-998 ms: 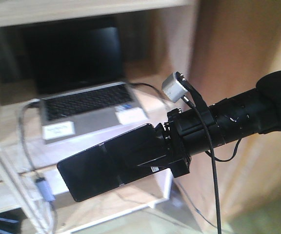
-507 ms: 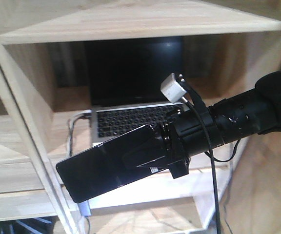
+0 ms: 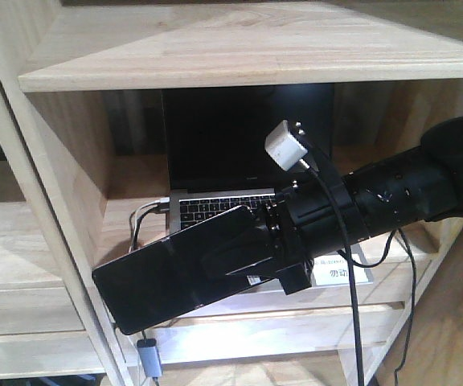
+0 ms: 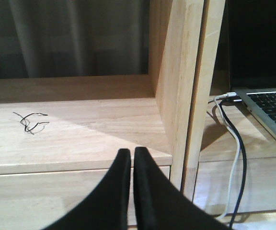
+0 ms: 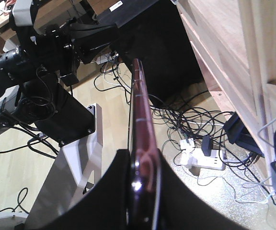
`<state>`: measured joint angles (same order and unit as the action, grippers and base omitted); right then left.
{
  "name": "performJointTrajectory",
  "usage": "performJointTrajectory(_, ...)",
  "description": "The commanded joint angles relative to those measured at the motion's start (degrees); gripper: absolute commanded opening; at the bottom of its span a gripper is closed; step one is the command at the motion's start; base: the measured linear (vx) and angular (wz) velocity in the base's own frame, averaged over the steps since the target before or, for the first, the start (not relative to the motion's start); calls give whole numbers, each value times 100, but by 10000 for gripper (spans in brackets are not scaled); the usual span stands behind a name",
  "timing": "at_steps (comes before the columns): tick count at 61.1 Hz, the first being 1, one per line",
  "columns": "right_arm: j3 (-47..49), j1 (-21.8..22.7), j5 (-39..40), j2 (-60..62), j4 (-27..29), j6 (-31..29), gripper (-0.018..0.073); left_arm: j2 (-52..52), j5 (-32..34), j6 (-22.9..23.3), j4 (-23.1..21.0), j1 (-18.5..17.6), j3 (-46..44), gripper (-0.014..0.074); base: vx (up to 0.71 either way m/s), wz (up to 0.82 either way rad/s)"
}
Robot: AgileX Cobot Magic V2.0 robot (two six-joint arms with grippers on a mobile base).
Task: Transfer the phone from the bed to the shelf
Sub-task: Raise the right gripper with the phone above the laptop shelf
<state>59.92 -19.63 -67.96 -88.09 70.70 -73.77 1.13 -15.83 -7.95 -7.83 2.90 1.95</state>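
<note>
There is one phone [image 3: 159, 281], one laptop [image 3: 247, 153] and one shelf [image 3: 239, 48], and two grippers show: the left gripper [image 4: 132, 160] and the right gripper [image 3: 235, 256]. Two cables leave the laptop's left side, one white cable [image 4: 232, 177] and one dark cable [image 4: 242, 155], and one small tangle of black wire [image 4: 30, 122] lies on the board left of the upright. One white label [image 3: 340, 273] shows at the laptop's near right corner, and one white power strip [image 5: 205, 160] lies on the floor.
</note>
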Motion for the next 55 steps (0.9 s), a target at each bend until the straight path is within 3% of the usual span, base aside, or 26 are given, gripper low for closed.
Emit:
performJointTrajectory(1,132,5,-592,238,506,-54,-1,28,419,22,-54,-32,15,1,6,1)
performJointTrajectory(55,132,5,-598,238,513,-54,-1,28,419,22,-54,-32,15,1,1,0)
